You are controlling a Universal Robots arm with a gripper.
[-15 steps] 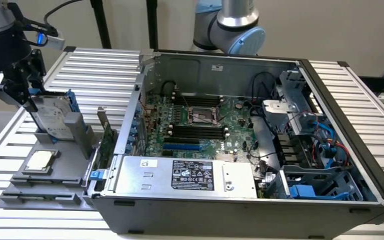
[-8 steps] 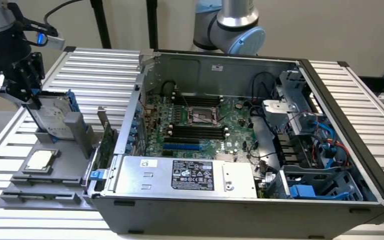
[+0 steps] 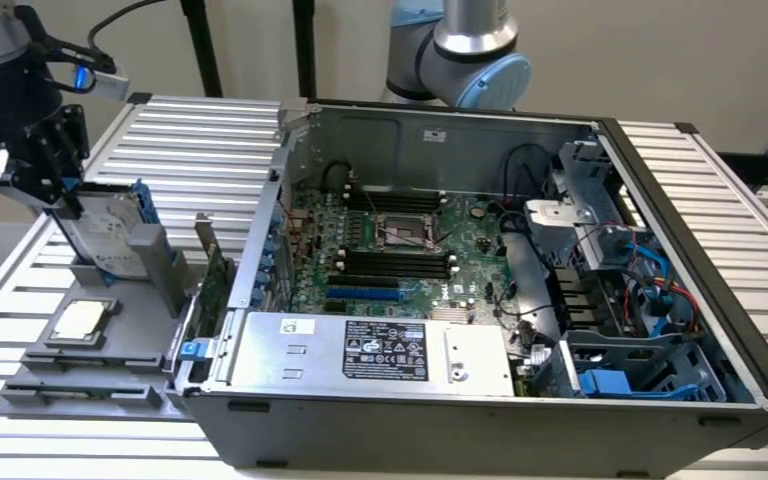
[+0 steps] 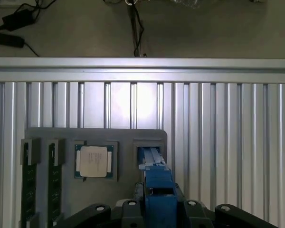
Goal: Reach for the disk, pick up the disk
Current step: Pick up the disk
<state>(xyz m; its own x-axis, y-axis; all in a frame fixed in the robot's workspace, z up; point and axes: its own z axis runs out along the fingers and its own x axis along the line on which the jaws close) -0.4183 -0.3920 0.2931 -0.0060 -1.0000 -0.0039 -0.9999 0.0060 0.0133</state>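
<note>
Disk (image 3: 101,235) upright, clamped between the jaws.

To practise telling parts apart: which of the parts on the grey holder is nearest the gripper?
The hard drive with blue rails, standing upright just under the gripper. The square chip lies flat farther off, the memory sticks farther still.

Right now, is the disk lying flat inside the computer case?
No, the disk stands on edge in the grey holder on the slatted table, outside the computer case, at the exterior view's left.
</note>
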